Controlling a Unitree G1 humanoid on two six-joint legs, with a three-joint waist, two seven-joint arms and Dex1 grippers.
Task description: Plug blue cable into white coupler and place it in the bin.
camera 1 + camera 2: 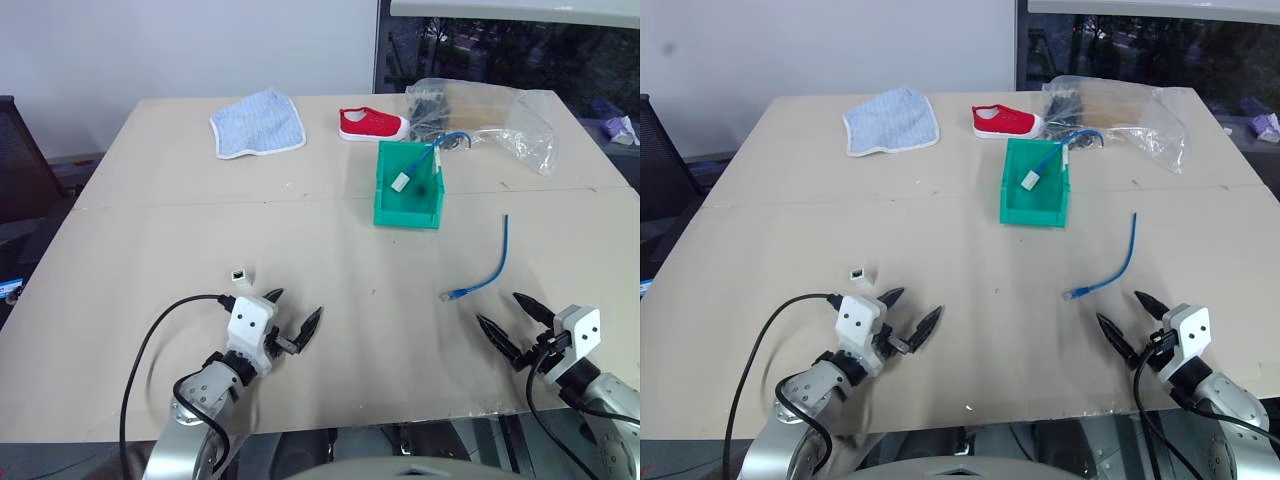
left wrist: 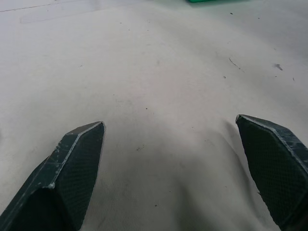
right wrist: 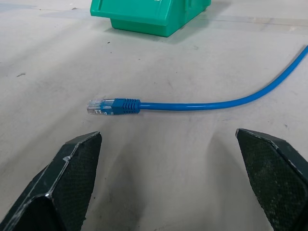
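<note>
The task looks to be at its very start: nothing is grasped, and cable and coupler lie well apart on the pale bench.

At the near left, the left hand hovers low over bare bench, its two black fingers spread wide and touching nothing. Just beyond it, a little further left, sits the white coupler, a tiny block standing alone.

Towards the middle and further away stands the green bin, its low lip facing the near side. Inside it there appears to be a second blue cord with its own white block, though that is too small to read with confidence.

To the right of the bin lies the blue cable, gently curved, its clear plug tip at the near end. At the near right, the right hand rests just short of that tip, fingers equally wide apart and empty; the wrist view shows the plug lying just ahead between the spread fingers.

In my judgement the next move calls for each hand to close on its own piece, the right gripping the cable close behind the plug so the tip stays aimed, the left taking the coupler with its socket left uncovered, before the two are brought together
</note>
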